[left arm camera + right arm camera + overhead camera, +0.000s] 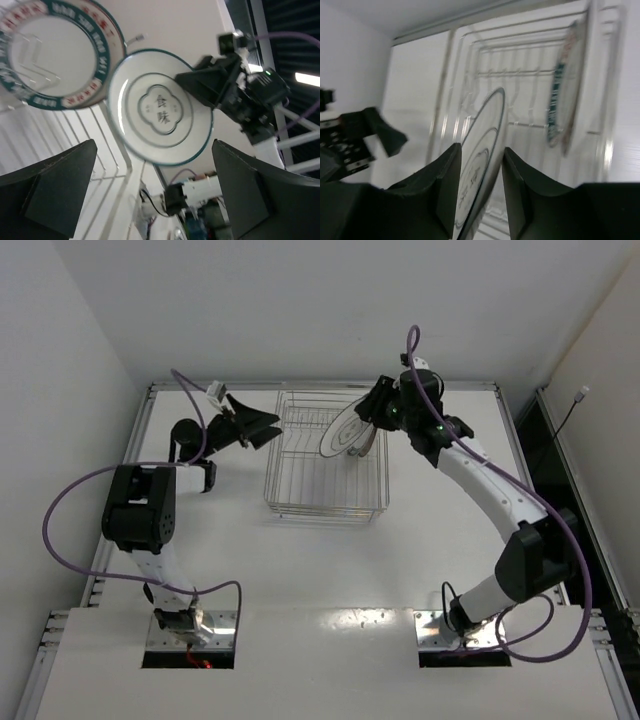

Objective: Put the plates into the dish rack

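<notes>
we judge the thin-ringed plate [160, 107] stiff, slick and breakable — the right gripper [481, 159] pinches its rim at the dish rack [325, 506], the left gripper [262, 430] spread empty.

Glossy plate [160, 107], shiny metal-wire dish rack [322, 506]

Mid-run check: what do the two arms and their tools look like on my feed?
The left arm and right arm both have white links with black joint housings. A purple cable runs along each. The left tool and right tool have black, wedge-shaped fingers. A small green light glows by the right wrist.
</notes>
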{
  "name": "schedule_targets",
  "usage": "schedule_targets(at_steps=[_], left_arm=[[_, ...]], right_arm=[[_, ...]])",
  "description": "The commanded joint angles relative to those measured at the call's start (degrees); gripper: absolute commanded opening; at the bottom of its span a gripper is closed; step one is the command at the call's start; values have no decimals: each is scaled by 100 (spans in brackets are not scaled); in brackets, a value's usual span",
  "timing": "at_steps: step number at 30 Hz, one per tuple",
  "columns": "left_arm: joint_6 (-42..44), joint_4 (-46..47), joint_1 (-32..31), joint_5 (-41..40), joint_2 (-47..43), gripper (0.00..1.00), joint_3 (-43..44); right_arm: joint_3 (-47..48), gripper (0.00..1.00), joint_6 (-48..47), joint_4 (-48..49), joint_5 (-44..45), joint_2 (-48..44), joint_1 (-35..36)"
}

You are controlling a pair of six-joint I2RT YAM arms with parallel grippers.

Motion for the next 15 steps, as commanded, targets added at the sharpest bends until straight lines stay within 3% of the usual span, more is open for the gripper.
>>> schedule_targets(at_steps=[1, 3, 7, 11, 15], left_arm=[[421, 460, 472, -281, -203, 100, -180], [597, 90, 579, -430, -203, 100, -180], [1273, -1044, 720, -650, -334, 100, -233], [2623, -3078, 773, -966, -624, 100, 152], [3434, -4312, 773, -1362, -783, 100, 469]], right_arm=[[1075, 0, -951, -1266, 2695, -322, 393], [1480, 0, -1478, -1635, 3619, 45, 657], [2034, 0, -2200, -1803, 4326, 862, 869], [2473, 0, -2762, -1655, 4653, 1566, 974], [2606, 0, -3342, -1348, 4733, 2024, 975]])
